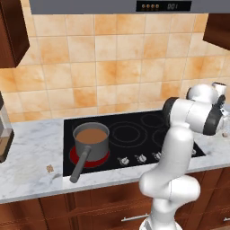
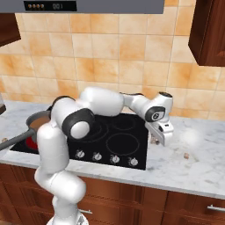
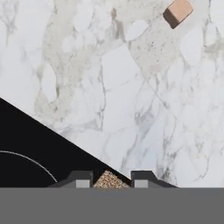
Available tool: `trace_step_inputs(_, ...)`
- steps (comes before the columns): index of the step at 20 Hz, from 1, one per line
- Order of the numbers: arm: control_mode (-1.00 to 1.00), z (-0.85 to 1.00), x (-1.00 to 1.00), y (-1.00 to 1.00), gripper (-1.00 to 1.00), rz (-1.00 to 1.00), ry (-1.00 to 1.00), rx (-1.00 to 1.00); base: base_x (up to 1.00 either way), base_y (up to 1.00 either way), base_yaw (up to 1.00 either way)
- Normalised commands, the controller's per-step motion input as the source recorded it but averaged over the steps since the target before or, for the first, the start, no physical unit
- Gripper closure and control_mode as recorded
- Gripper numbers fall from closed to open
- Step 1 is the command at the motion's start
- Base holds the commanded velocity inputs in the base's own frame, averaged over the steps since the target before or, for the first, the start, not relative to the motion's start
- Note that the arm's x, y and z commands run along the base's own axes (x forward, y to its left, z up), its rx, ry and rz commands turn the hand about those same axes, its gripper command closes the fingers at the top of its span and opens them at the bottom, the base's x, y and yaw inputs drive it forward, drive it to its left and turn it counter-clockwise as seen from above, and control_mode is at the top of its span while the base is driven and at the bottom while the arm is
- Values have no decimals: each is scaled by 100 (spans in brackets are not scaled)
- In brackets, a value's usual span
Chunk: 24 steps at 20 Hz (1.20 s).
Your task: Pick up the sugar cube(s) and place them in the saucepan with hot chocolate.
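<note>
In the hand view a tiny tan speckled sugar cube [image 3: 108, 180] fills the gap between my two dark fingertips [image 3: 83, 179], and my gripper [image 3: 109, 180] is shut on it. It sits over the marble counter right at the black cooktop's edge. From the right base view the gripper [image 2: 155, 140] points down, low at the cooktop's right edge. The grey saucepan with hot chocolate [image 1: 91, 138] stands on the glowing front-left burner, far to the left, its long handle toward the counter's front edge. The same saucepan [image 2: 38, 120] is half hidden behind my arm.
A smooth peach cube [image 3: 177, 12] lies on the marble to the right of the gripper, the same cube [image 2: 186, 155] near the counter's front. Another small speckled cube [image 1: 50, 168] lies left of the cooktop [image 1: 134, 134]. A coffee machine [image 1: 3, 130] stands far left.
</note>
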Motion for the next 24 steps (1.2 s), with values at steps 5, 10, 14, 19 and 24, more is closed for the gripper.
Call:
trace_step_inputs(5, -100, 80, 0, 100, 100, 14, -2, -5, 0, 0, 0)
trace_step_inputs(10, -100, 83, 1, 100, 100, 20, -6, -7, 0, 0, 0)
trace_step_inputs(14, -100, 74, 9, 100, 100, 23, -5, -5, 0, 0, 0)
trace_step_inputs(19, -100, 56, 13, 100, 100, 19, -1, -2, 0, 0, 0)
trace_step_inputs(24, -100, 19, 34, 100, 100, 7, 0, 0, 0, 0, 0)
